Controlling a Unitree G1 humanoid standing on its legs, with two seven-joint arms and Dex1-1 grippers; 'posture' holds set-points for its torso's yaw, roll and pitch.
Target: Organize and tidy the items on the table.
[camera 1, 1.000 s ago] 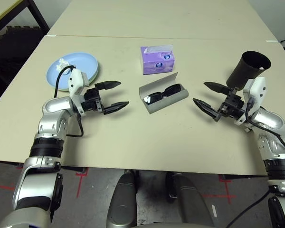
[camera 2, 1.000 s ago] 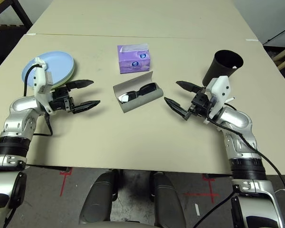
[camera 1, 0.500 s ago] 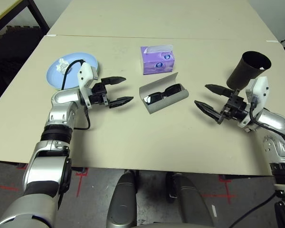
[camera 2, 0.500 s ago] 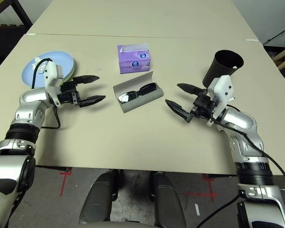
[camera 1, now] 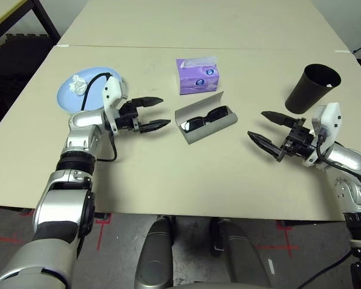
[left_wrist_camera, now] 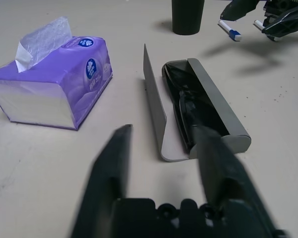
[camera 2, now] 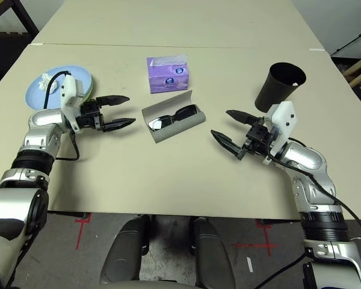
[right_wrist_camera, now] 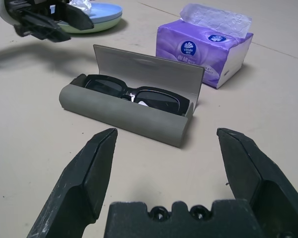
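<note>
left eye view: both claws hang open and empty over the bench [camera 1: 168, 174], the left claw [camera 1: 154, 113] partly open, the right claw [camera 1: 272, 136] wider; between them, black sunglasses [camera 1: 206, 119] lie in the open grey case [camera 1: 214, 129].

- Both eye views: bright, even light; soft, faint shadows on the tabletop [camera 1: 168, 174].
- Left wrist view: dimmer, greyer; the dark shapes at bottom centre blurred, out of focus.
- Right wrist view: lighter; a diffuse shadow at upper left, pale sheen on the purple tissue box [right_wrist_camera: 201, 44].
</note>
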